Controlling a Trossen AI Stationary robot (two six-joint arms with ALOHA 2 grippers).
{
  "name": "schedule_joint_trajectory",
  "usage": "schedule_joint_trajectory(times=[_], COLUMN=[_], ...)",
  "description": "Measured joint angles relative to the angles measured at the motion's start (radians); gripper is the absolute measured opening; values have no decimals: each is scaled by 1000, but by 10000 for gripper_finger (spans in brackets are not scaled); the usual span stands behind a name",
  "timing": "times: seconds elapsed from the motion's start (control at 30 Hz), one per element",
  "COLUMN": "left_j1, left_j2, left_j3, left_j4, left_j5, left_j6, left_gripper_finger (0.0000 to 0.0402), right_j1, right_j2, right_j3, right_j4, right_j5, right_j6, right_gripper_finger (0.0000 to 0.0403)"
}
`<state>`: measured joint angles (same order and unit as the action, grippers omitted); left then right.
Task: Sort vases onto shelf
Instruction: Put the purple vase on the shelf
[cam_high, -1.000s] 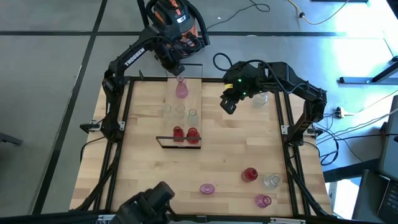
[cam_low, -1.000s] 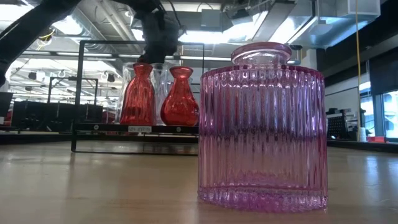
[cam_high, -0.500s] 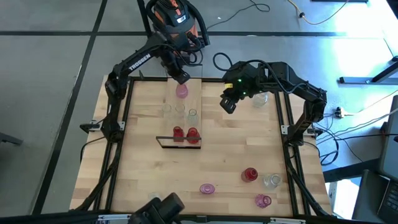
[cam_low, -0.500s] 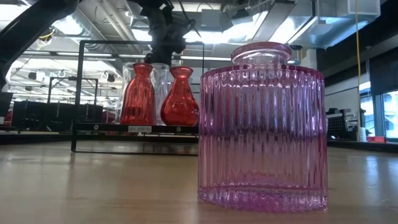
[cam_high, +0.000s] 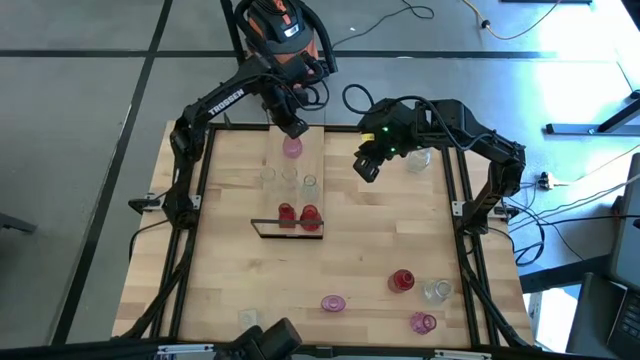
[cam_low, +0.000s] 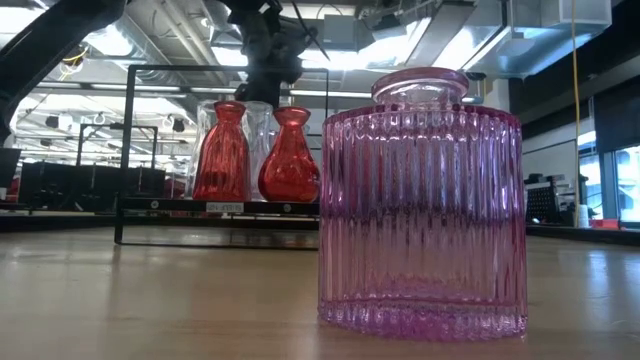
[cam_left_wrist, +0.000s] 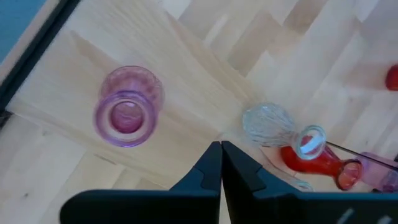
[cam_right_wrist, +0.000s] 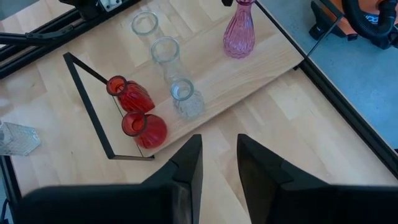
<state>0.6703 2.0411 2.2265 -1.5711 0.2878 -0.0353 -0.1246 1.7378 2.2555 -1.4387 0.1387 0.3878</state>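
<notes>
The left hand (cam_high: 293, 128) hovers over the far end of the shelf (cam_high: 318, 150), just above the pink vase (cam_high: 291, 148) that stands upright there, and it grips nothing: in the left wrist view its fingers (cam_left_wrist: 211, 171) are pressed flat together, clenched on air, with the pink vase (cam_left_wrist: 127, 106) off to one side and clear of them. On the shelf, nearer the black frame (cam_high: 262, 228), three clear vases (cam_high: 288, 181) stand in a cluster mid-plank. Two red vases (cam_high: 297, 214) sit side by side at the framed end, touching or nearly so. The right hand (cam_high: 366, 166) hangs beside the shelf, over the counter (cam_high: 380, 240), well apart from any vase. Its fingers (cam_right_wrist: 186, 168) stand partly parted, with bare wood showing between them and nothing held. Behind the right arm one clear vase (cam_high: 418, 159) waits near the counter's edge. Down at the near end of the counter lie the unsorted ones: a red vase (cam_high: 402, 280), two clear ones (cam_high: 437, 290), a pink one (cam_high: 333, 302) and another pink (cam_high: 424, 322). The low view is filled by a ribbed pink vase (cam_low: 422, 205).
</notes>
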Motion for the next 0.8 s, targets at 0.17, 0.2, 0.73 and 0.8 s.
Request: schedule_joint_trajectory(times=[0.17, 0.2, 0.73, 0.8], left_j1=[-18, -21, -13, -10], left_j2=[0, 0, -6, -24], left_j3=[0, 0, -83, -138], left_j4=[0, 0, 2, 0], left_j5=[-64, -90, -148, -151], left_j6=[-18, -23, -92, -94], left_gripper_finger=[0, 0, 0, 0], right_j1=[0, 0, 1, 1], right_j2=[0, 0, 0, 0], right_j3=[0, 0, 0, 0], right_j4=[0, 0, -2, -2], right_j5=[0, 0, 1, 1], right_j6=[8, 13, 28, 27], right_gripper_finger=[83, 83, 83, 83])
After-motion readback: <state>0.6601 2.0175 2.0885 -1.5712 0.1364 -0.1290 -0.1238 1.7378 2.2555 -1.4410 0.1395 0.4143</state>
